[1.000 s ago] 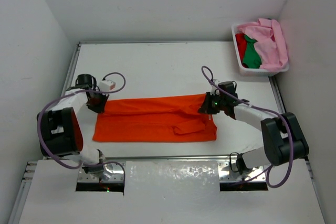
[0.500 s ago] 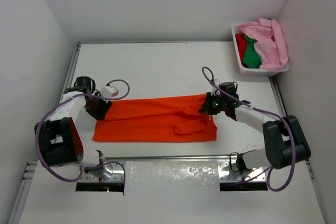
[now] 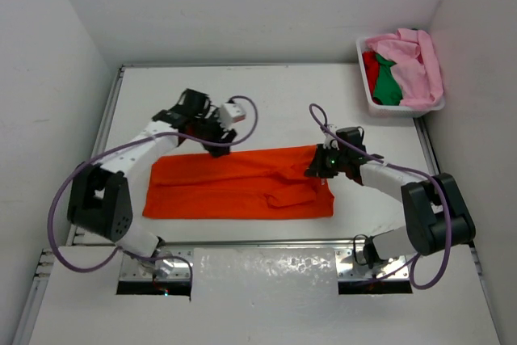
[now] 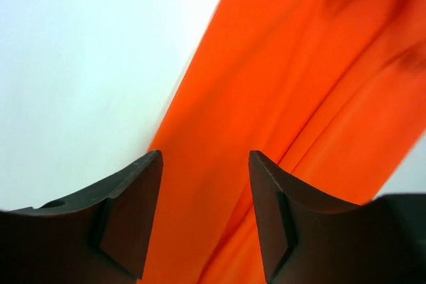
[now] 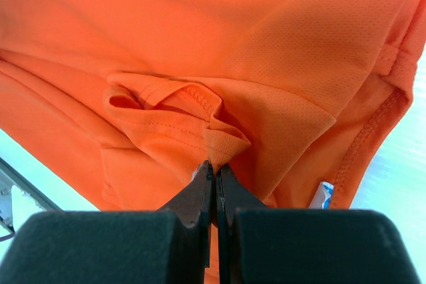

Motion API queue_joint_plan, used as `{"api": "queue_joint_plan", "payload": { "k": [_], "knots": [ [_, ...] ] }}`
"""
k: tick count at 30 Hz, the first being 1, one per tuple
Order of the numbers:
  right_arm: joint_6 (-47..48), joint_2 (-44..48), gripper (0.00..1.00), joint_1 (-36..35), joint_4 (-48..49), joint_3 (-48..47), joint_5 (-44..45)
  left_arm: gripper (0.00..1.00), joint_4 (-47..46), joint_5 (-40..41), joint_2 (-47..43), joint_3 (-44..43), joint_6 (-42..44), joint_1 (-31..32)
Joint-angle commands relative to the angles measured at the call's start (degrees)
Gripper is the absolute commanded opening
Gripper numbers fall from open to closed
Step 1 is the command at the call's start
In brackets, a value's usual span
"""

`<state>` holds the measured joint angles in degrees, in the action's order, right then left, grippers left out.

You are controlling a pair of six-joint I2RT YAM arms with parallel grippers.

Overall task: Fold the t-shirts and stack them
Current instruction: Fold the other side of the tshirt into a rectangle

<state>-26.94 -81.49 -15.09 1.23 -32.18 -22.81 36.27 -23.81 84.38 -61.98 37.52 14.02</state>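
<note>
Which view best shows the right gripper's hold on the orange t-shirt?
Right wrist: the right gripper pinches an orange t-shirt fold close up. Top external shows it small; left wrist shows only cloth.

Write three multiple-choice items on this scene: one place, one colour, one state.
1. On the table, the basket sits at: A the far right corner; B the near left corner; C the centre.
2. The t-shirt laid out is: A green; B orange; C pink.
3. The right claw is: A wide open; B shut on the t-shirt; C out of view.
1 A, the top view shows it far right. 2 B, orange cloth lies mid-table. 3 B, its wrist view shows the jaws pinching a fold.
</note>
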Motion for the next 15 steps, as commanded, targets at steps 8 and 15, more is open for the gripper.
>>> {"api": "queue_joint_plan", "payload": {
  "k": [8, 15],
  "knots": [
    [-4.7, -4.46, 0.0, -0.02, 6.85, 1.33, -3.03, 0.55, -20.62, -8.08, 20.64, -10.71, -17.74, 21.3],
    [-5.93, -4.81, 0.0, 0.06, 8.43, 1.77, -3.38, 0.58, -24.75, -6.77, 24.69, -11.42, -16.16, 26.93]
  ]
}}
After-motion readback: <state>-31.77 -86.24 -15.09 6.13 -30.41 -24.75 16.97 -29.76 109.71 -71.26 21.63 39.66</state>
